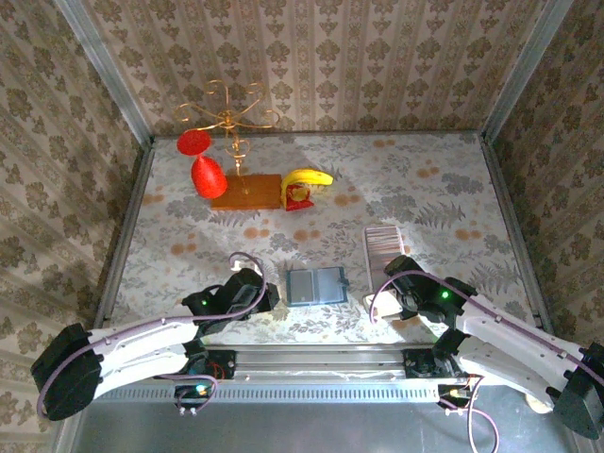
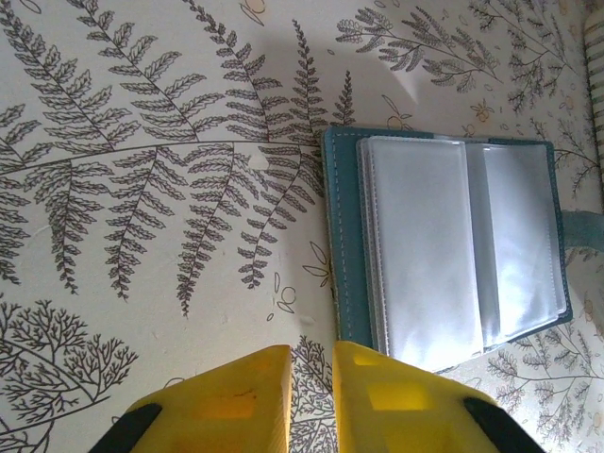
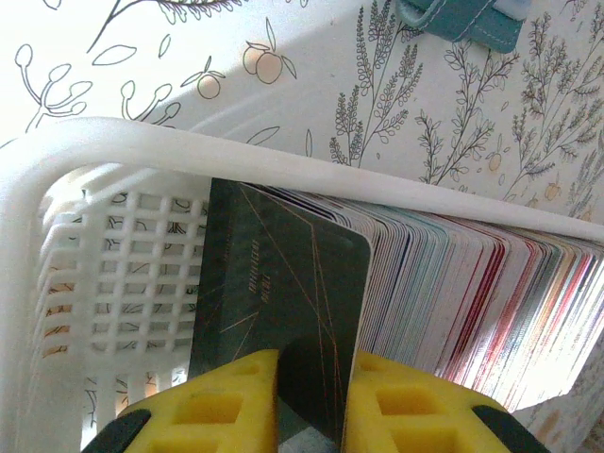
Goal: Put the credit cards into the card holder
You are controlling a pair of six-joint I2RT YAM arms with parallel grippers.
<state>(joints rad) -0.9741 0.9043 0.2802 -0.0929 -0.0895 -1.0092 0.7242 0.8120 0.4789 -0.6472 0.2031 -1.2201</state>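
Nearest the arms' bases, the left gripper (image 2: 311, 363) hangs low over the fern-printed tablecloth (image 1: 425, 189), its yellow fingers drawn nearly together with a slim gap and nothing between them. Just beyond those fingertips, and not touching them, lies the small teal-blue folding card holder (image 2: 425, 255). It is spread open flat, its clear plastic sleeves facing up and holding no cards. Its teal-blue snap tab (image 3: 514, 9) juts from the edge on the side of the long white plastic lattice tray (image 3: 283, 156). At the near end of that tray, the right gripper (image 3: 314, 377) has its yellow fingers slightly open about a thin dark card (image 3: 274, 274), a rectangle of plastic crossed by fine coppery lines. That card stands upright at the front of the row, inside the tray. Packed behind it, the pale thin rectangular credit cards (image 3: 453, 283) stand on edge like fine stripes, running away from the arms. From above, the holder sits between the two grippers, with the tray just to its right. Far back on the table, well apart from the work, a yellow banana (image 1: 311, 176) rests beside a wooden board (image 1: 247, 192). From the board rises a gold wire rack (image 1: 226, 109) with one red wine glass (image 1: 208, 177) hanging upside down.
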